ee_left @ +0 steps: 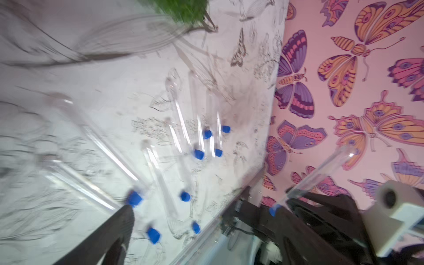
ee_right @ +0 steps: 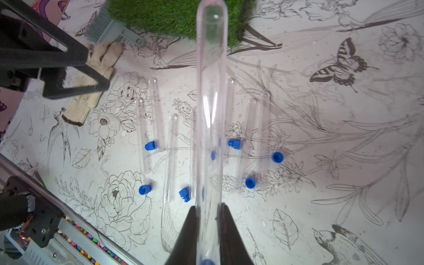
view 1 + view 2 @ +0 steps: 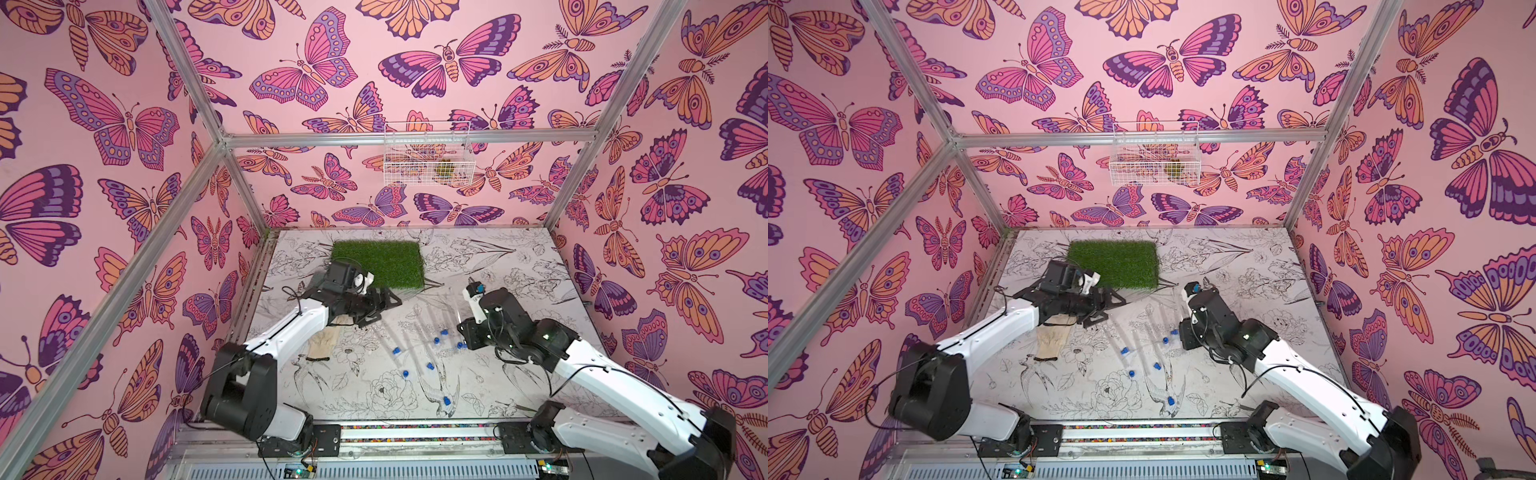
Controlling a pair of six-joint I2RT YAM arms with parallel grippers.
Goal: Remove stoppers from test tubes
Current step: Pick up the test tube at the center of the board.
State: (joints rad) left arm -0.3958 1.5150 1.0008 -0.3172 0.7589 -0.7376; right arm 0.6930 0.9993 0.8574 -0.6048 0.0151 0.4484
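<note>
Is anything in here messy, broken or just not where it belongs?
Nothing looks broken or spilled. Clear test tubes lie scattered at loose angles, blue stoppers strewn among them. Odder are a pale glove and a small brush lying by the grass mat, which seem unrelated to tubes.

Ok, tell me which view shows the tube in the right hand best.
Right wrist view: the tube shows sharp, almost end to end, in the shut right hand. The left wrist view shows it blurred against the wall; both top views barely show it.
</note>
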